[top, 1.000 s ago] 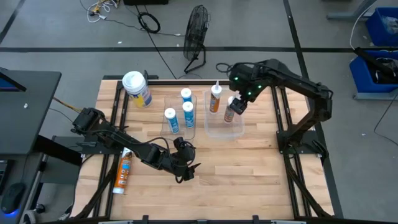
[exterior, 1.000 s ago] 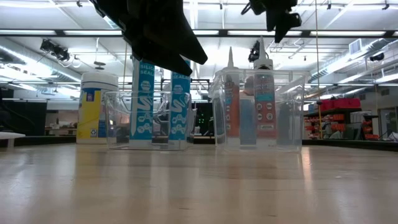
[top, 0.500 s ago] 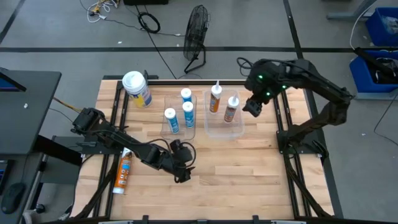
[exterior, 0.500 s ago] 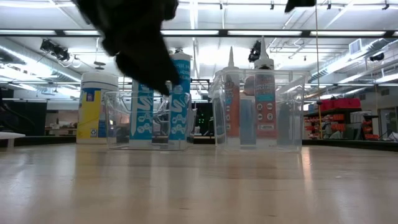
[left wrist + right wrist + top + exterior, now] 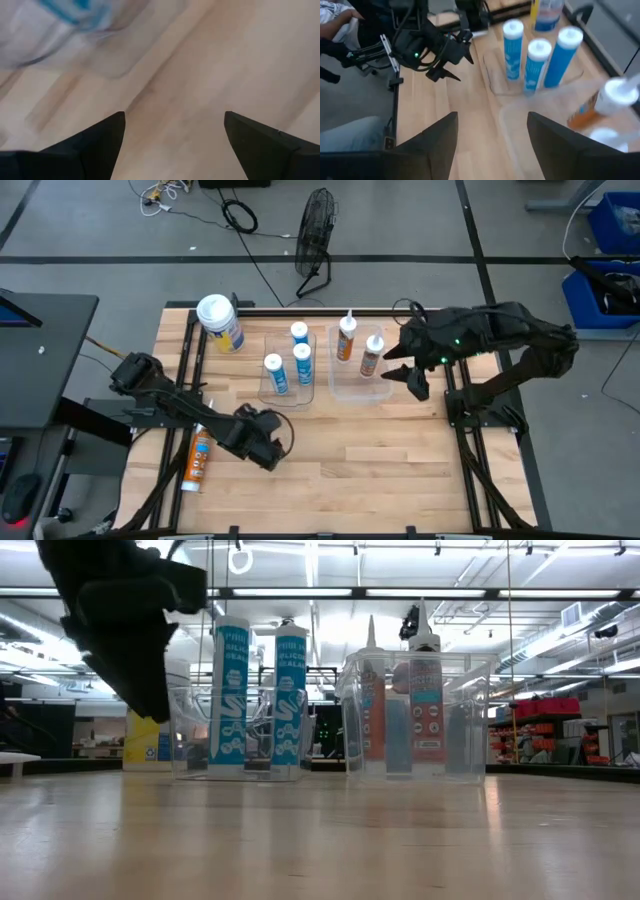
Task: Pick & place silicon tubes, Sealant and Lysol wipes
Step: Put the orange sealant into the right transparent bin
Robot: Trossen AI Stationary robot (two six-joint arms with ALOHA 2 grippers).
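The Lysol wipes canister [image 5: 220,322] stands on its base at the table's far left. Three white-and-blue tubes [image 5: 290,358] stand upright in a clear tray [image 5: 268,388]. Two orange sealant tubes [image 5: 358,348] stand in a second clear tray [image 5: 360,388] to its right. Another orange tube [image 5: 199,457] lies on its side near the left edge. My left gripper [image 5: 268,450] hangs open over bare wood, near side of the blue tubes' tray [image 5: 172,140]. My right gripper [image 5: 402,370] is open above the right tray's right edge [image 5: 492,135].
In the low view my left arm [image 5: 130,630] hides most of the canister [image 5: 145,740]. A black frame rail [image 5: 452,360] runs along the table's right side. A person's leg [image 5: 350,135] shows beyond the table's left edge. Bare wood [image 5: 380,450] lies along the near side.
My left gripper has gone toward the table's left edge, sunk a little and tipped downward. My right gripper has drawn back from the sealant tube in the right tray, rising toward the table's right edge and turning; the tube stays upright in the tray.
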